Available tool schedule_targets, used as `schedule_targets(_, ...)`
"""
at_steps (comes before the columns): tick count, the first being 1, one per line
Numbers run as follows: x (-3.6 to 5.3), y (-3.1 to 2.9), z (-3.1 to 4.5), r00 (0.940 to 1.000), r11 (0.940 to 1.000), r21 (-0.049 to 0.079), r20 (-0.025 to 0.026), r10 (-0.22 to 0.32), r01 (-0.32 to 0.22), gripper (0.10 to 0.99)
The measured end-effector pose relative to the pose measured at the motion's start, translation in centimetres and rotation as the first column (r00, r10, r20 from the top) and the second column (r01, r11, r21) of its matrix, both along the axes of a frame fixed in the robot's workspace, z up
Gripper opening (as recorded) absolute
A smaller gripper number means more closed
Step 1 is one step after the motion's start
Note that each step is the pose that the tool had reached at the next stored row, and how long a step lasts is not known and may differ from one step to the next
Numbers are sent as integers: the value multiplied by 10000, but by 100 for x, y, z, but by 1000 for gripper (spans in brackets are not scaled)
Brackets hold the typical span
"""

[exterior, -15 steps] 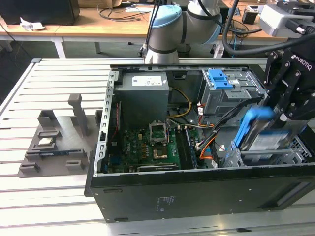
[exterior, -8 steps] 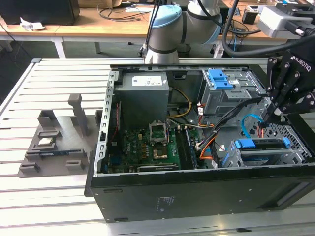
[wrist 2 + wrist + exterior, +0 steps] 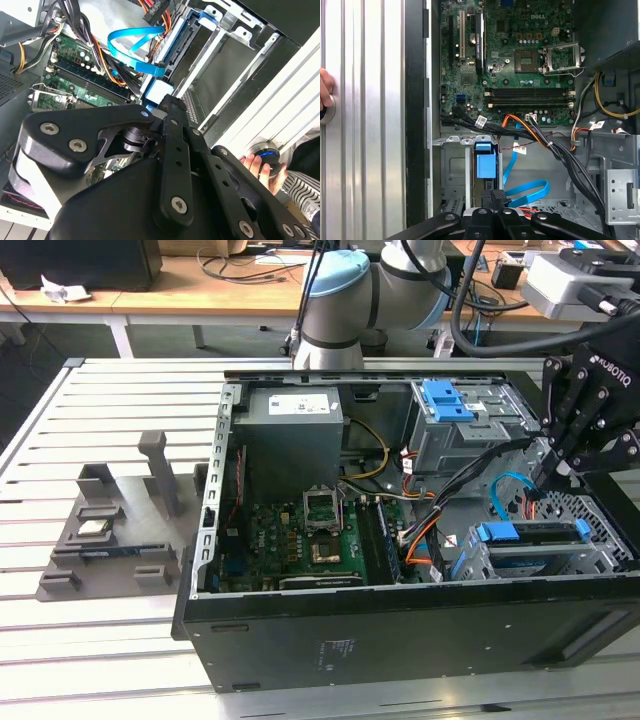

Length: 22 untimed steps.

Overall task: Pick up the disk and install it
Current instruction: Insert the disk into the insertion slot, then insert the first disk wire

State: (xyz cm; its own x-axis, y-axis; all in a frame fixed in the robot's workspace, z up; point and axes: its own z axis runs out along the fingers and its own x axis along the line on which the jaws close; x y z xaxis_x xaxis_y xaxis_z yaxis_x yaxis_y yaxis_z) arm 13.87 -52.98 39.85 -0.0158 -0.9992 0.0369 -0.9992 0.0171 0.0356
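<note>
With end effector pressed together at the blue frame of the disk, seated in the drive cage: could skew and jam there, or snag the blue cable alongside.

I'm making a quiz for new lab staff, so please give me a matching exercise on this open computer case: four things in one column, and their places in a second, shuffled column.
Things:
1. disk
2. tool
3. flat blue cable
4. small square chip

Places:
A. just above the drive cage at the exterior view's right
B. on the grey holder outside the case, at the exterior view's left
C. in the drive cage, in its blue frame
D. curving over the case floor beside the cage

Pairs: 1-C, 2-A, 3-D, 4-B
</note>
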Motion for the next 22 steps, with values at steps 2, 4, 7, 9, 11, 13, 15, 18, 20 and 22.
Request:
schedule_targets(2,0,0,-2,10000,10000,0,0,0,0,106)
schedule_targets(4,0,0,-6,10000,10000,-1,0,0,0,106)
schedule_targets(7,23,22,-23,10000,10000,-33,0,0,0,106)
schedule_targets(9,100,92,-42,10000,9999,-107,-1,-2,2,106)
schedule_targets(11,192,159,-77,10000,9998,-205,-9,1,-1,106)
schedule_targets(13,247,197,-103,10000,9997,-257,-16,-1,0,106)
schedule_targets(15,282,225,-132,10000,9996,-295,-23,1,-1,106)
schedule_targets(18,319,256,-177,10000,9995,-329,-29,-1,0,106)
schedule_targets(20,351,308,-208,10000,9993,-381,-29,-2,1,106)
schedule_targets(22,384,369,-235,10000,9989,-460,-30,-2,1,106)
